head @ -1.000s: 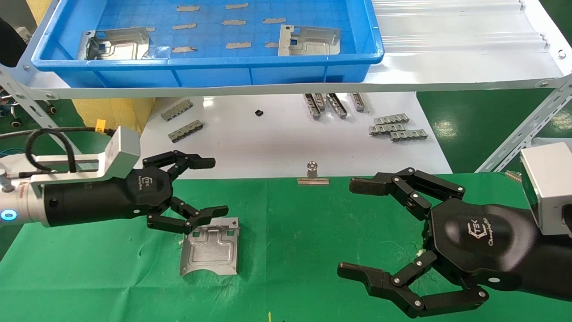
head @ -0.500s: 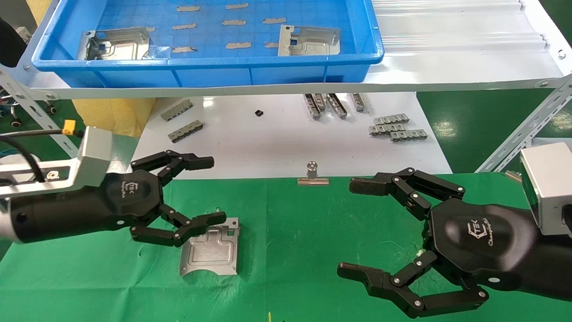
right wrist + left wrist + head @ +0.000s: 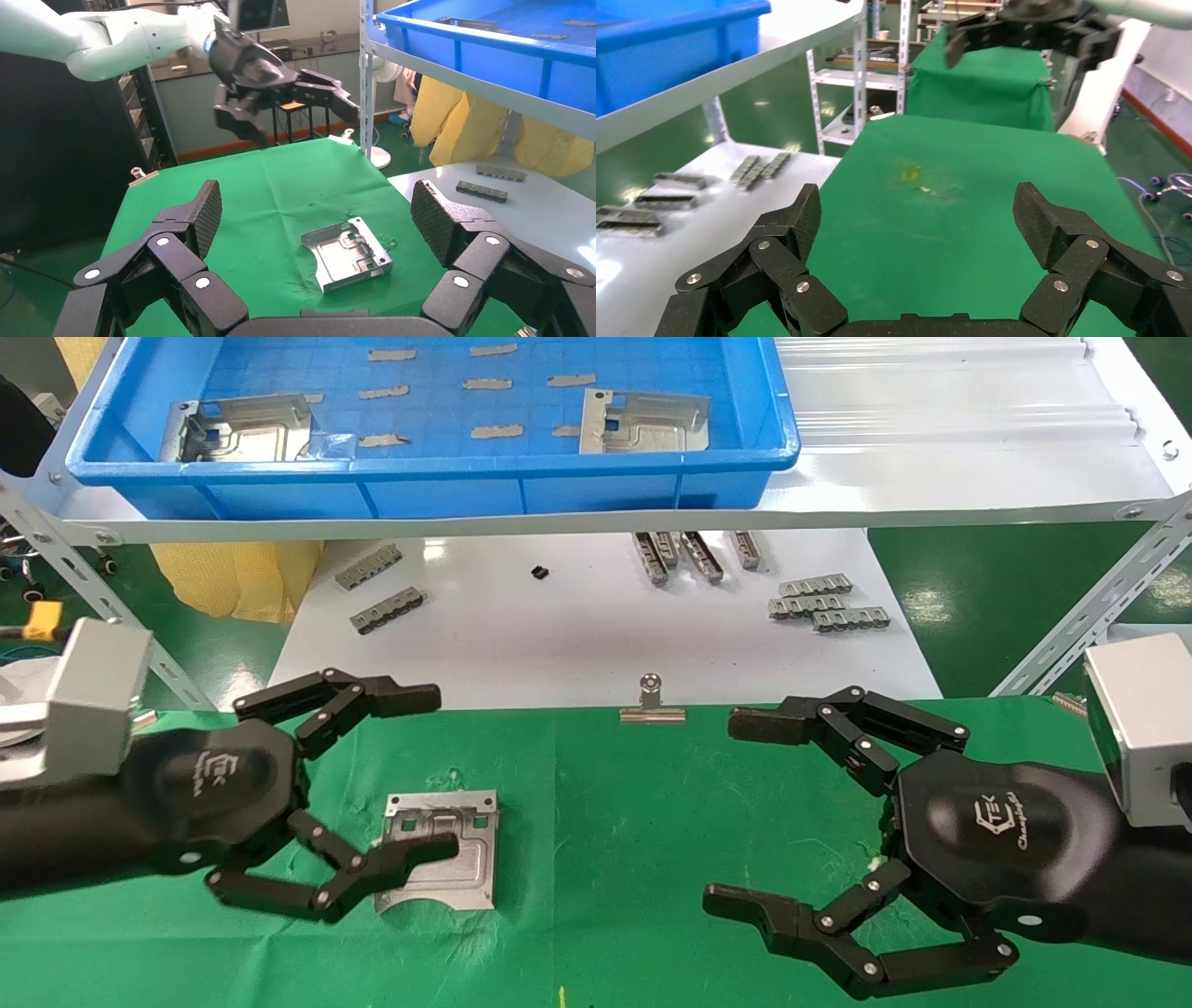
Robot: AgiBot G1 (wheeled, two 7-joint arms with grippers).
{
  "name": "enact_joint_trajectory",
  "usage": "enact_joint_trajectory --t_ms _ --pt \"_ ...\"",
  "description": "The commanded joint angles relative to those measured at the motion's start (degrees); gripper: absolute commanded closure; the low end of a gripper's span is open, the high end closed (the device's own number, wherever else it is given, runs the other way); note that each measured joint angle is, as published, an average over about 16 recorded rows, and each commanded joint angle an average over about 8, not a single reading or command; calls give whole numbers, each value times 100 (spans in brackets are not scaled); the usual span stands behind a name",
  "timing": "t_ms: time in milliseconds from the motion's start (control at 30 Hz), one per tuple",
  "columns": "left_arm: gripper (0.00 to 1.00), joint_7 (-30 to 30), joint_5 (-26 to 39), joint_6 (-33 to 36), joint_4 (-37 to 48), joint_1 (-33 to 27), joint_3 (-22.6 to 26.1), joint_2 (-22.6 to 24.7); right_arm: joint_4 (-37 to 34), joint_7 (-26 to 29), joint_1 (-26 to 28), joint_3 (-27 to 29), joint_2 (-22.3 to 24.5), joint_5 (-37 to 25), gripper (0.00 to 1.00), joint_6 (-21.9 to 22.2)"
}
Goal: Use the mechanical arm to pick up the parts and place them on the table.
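One silver part (image 3: pixel 449 854) lies flat on the green-cloth table (image 3: pixel 596 803), left of centre; it also shows in the right wrist view (image 3: pixel 346 253). My left gripper (image 3: pixel 438 768) is open and empty, hovering just left of this part, its lower finger crossing over the plate. In its own wrist view the left gripper (image 3: pixel 916 217) holds nothing. My right gripper (image 3: pixel 722 812) is open and empty above the cloth at the right, apart from the part; its wrist view (image 3: pixel 316 214) looks across at the plate. Two more parts (image 3: pixel 242 427) (image 3: pixel 643 421) lie in the blue tray (image 3: pixel 559 486).
The blue tray sits on a raised white shelf (image 3: pixel 931 477) at the back. Several small grey notched bars (image 3: pixel 819 603) lie on the white board (image 3: pixel 559 635) beneath it. A silver binder clip (image 3: pixel 652 702) holds the cloth's far edge. Slanted metal shelf struts (image 3: pixel 1090 617) stand at both sides.
My left gripper has risen higher above the table, its lower finger still over the part. The part stays flat on the cloth. The right arm has not moved.
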Motion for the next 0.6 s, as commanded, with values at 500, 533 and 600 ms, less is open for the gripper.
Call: enact_joint_trajectory --t_ms 500,533,600 --pt "0 -734 -475 -121 -1619 857 -659 -538 -1 0 -1 0 1 1 0 2" --pt "0 -741 -485 -123 -1647 872 -671 -547 -1 0 -1 0 1 1 0 2" --pt "0 -749 -501 -127 -1682 892 -687 -560 -1 0 -1 0 1 1 0 2"
